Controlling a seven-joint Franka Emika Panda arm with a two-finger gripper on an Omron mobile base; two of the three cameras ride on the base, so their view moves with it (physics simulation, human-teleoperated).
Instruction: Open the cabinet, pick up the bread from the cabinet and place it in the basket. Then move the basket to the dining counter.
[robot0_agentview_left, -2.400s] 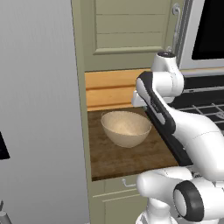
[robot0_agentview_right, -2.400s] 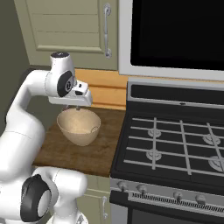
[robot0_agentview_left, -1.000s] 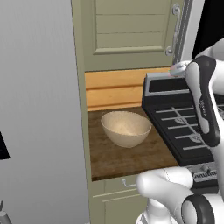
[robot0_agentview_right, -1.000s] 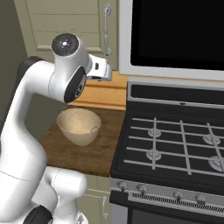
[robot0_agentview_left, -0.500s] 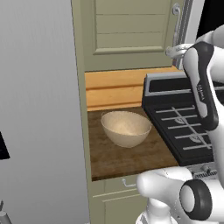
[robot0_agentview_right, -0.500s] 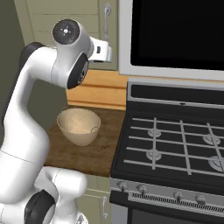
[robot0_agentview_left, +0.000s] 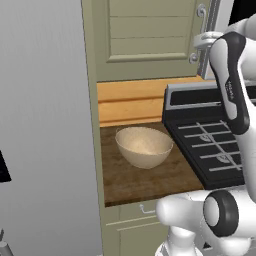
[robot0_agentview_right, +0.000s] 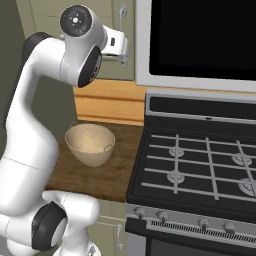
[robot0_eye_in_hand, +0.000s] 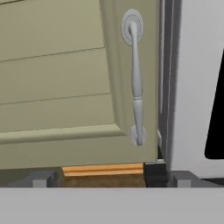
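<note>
While one basket (robot0_agentview_left: 144, 146) sits below one shut cabinet (robot0_eye_in_hand: 61, 78), the gripper (robot0_eye_in_hand: 105, 178) gapes empty.

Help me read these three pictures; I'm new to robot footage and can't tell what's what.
The white jointed thing is a robot arm in a rendered kitchen. Two pictures come from cameras on its base, behind it to left and right. The third looks along its gripper, whose two dark fingertips stand apart, holding nothing. It faces the shut cabinet and its silver handle. Below, the basket sits on a wooden worktop beside a black stove.
</note>
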